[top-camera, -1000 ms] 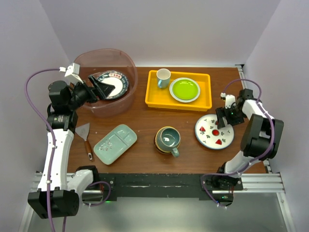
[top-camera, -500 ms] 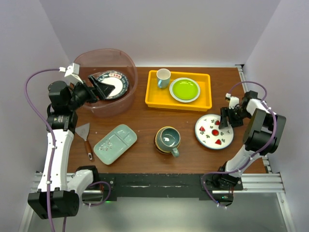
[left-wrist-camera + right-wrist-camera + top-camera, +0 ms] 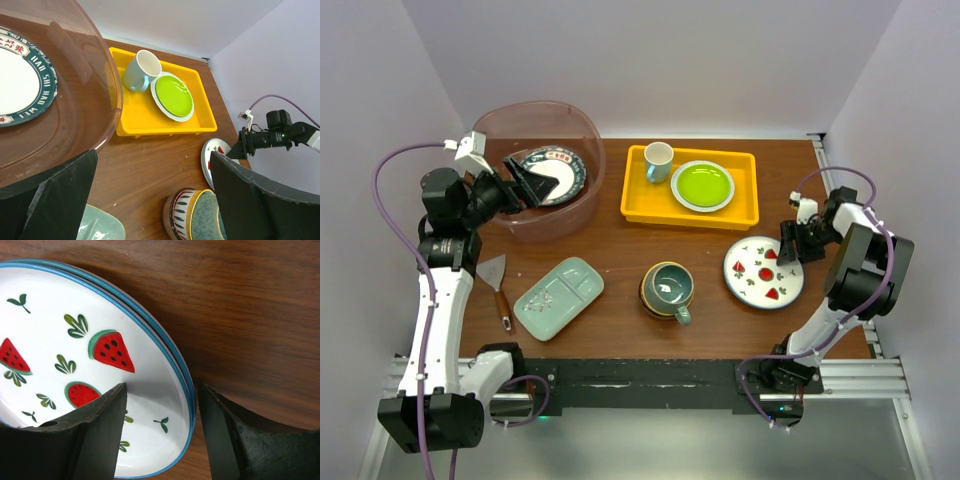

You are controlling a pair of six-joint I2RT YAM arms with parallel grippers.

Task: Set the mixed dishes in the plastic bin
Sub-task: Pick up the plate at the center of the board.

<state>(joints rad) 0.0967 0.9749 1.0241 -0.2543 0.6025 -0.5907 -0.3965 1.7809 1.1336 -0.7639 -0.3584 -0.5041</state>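
The plastic bin (image 3: pixel 552 226) stands at the far left corner of the table (image 3: pixel 620 250); all places here are told from it. In the top view there seems to be one plate far to the right of the bin. Only the right wrist view shows two blue rims there, one upon the other, so these are two watermelon plates (image 3: pixel 60 340). This view also shows the right gripper (image 3: pixel 162 387) with its jaws partly open astride that rim, one finger over the painted face and the other over the bare wood. A gap is visible and it holds nothing. Only the left wrist view lets one read letters on the dark band of the round plate (image 3: pixel 20 80), which lies flat inside the bin. The left gripper (image 3: pixel 525 182) hangs over this plate with its jaws spread wide and empty.

I count eight dishes, one inside the bin and seven outside. Those outside are the two watermelon plates, one divided tray (image 3: pixel 558 297), one patterned bowl (image 3: pixel 646 297), one teal mug (image 3: pixel 668 285) sitting in that bowl, and the white cup and lime-green plate in the yellow tray. Just right of the bin is one yellow tray (image 3: pixel 640 205) with one white cup (image 3: pixel 658 160) and one lime-green plate (image 3: pixel 702 185). One spatula (image 3: pixel 495 275) lies on the near side of the bin.

The divided tray lies flat on the near side of the bin. Its long axis is slanted, running from near-left to far-right. The mug stands upright, and its handle points away from the bin, toward the near edge.
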